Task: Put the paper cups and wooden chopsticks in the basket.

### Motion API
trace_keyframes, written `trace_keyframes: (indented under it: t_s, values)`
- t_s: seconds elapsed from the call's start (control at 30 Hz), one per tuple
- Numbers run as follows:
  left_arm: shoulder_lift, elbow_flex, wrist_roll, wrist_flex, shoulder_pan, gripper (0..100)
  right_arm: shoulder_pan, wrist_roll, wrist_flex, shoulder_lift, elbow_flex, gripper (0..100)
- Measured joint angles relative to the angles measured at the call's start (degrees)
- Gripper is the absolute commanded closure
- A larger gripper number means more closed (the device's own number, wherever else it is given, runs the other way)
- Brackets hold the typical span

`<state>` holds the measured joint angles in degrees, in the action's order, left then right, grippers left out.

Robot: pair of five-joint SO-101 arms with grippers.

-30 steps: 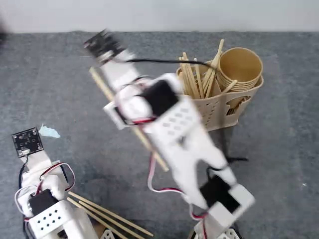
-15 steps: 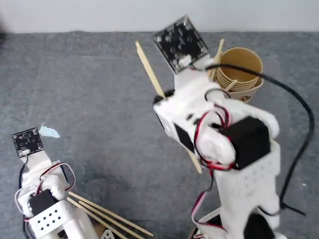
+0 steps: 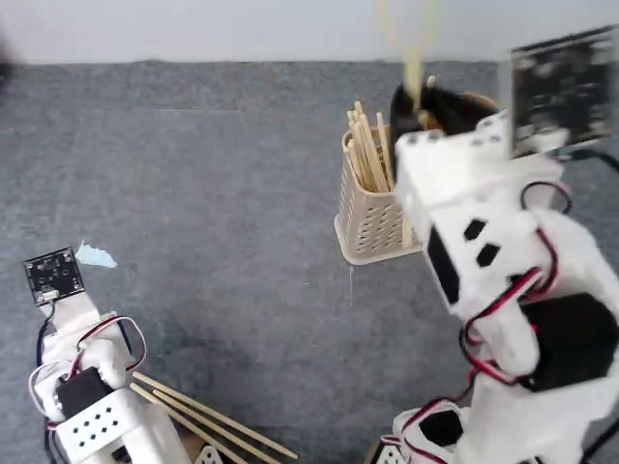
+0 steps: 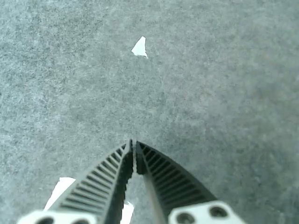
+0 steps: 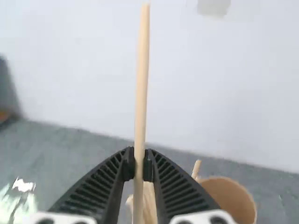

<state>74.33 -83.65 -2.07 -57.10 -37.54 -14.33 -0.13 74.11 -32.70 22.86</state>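
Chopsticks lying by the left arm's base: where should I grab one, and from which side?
Probably the outermost chopstick, near its middle, coming straight down with the jaws across its width. They lie flat on the carpet, close together, so only that one has an open side for a finger.

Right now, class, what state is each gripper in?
Left gripper: shut, holding nothing.
Right gripper: shut on a wooden chopstick.

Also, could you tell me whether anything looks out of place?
Yes: a few chopsticks lie loose on the mat by the left arm's base, outside the basket, and a small pale scrap lies nearby.
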Motion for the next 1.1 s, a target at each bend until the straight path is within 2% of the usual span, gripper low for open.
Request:
trace_keyframes:
  t_s: [0.2, 0.53, 0.77, 0.87, 1.03, 1.1]
  values:
    - [0.0, 0.0, 0.0, 0.0, 0.0, 99, 2.37, -1.67, -15.74, -1.05, -11.69, 99.1]
    - [0.0, 0.0, 0.0, 0.0, 0.0, 99, 6.51, -1.67, -52.31, -5.27, -44.04, 99.1]
    - [0.0, 0.0, 0.0, 0.0, 0.0, 99, 6.68, -1.67, -71.82, -5.27, -63.12, 98.9]
    - [0.0, 0.0, 0.0, 0.0, 0.0, 99, 6.68, -1.41, -73.67, -5.19, -65.85, 96.2]
    - [0.0, 0.0, 0.0, 0.0, 0.0, 99, 6.68, 0.26, -70.86, -5.45, -65.93, 79.8]
    - [0.0, 0.0, 0.0, 0.0, 0.0, 99, 6.68, 0.26, -68.92, -5.71, -65.93, 80.8]
